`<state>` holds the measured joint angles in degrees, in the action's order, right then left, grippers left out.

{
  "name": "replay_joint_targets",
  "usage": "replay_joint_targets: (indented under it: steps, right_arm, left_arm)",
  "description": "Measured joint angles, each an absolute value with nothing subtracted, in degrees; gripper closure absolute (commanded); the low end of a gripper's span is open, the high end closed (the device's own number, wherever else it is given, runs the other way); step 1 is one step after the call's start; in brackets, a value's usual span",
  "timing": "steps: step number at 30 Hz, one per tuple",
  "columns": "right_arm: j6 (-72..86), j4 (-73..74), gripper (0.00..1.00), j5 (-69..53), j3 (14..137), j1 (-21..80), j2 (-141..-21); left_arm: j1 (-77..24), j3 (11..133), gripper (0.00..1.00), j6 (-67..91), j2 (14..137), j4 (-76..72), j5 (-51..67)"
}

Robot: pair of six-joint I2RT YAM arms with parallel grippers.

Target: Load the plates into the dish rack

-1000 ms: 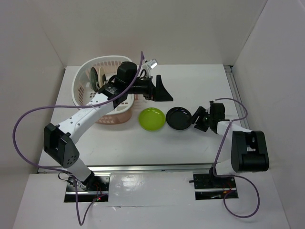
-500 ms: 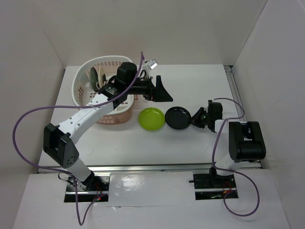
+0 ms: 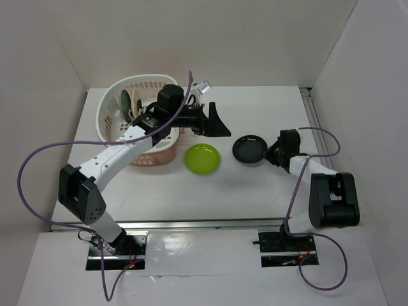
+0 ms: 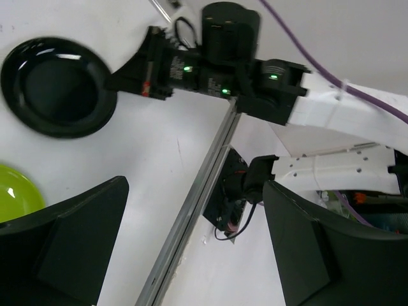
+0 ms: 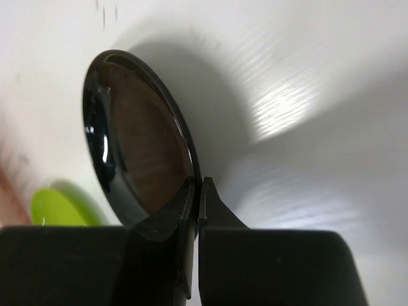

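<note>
The glossy black plate (image 3: 248,149) is tilted up off the table right of centre, and my right gripper (image 3: 269,153) is shut on its right rim. In the right wrist view the two fingers (image 5: 180,210) pinch the thin edge of that black plate (image 5: 137,140). The lime green plate (image 3: 203,158) lies flat to its left. My left gripper (image 3: 215,122) hangs open and empty above the table beside the dish rack (image 3: 108,121). A dark patterned plate (image 3: 127,102) stands upright in the rack. The left wrist view looks down on the black plate (image 4: 57,86) and the green plate (image 4: 16,194).
White walls close in the table on the left, back and right. A metal rail (image 3: 204,223) runs along the near edge by the arm bases. My left arm's purple cable (image 3: 38,159) loops out to the left.
My right gripper has shut on the black plate's rim and drawn it up and to the right, away from the green plate. The left arm has stayed where it was.
</note>
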<state>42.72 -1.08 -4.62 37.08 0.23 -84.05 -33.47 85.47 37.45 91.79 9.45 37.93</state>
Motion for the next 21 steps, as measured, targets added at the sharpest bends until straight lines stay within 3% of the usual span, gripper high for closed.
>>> replay_joint_targets:
  steps: [5,9,21]
  right_arm:
    - [44.53,5.34,1.0,6.42,38.94,0.78,-73.19]
    - [43.94,6.07,1.0,7.88,40.99,1.34,-66.13]
    - [38.22,-0.3,1.0,-16.69,40.73,1.52,-61.14]
  left_arm:
    - [-33.47,85.6,0.0,36.1,92.27,10.66,34.85]
    - [-33.47,86.87,0.0,34.87,94.52,12.19,32.36]
    - [-33.47,92.53,0.01,31.46,99.48,15.09,26.92]
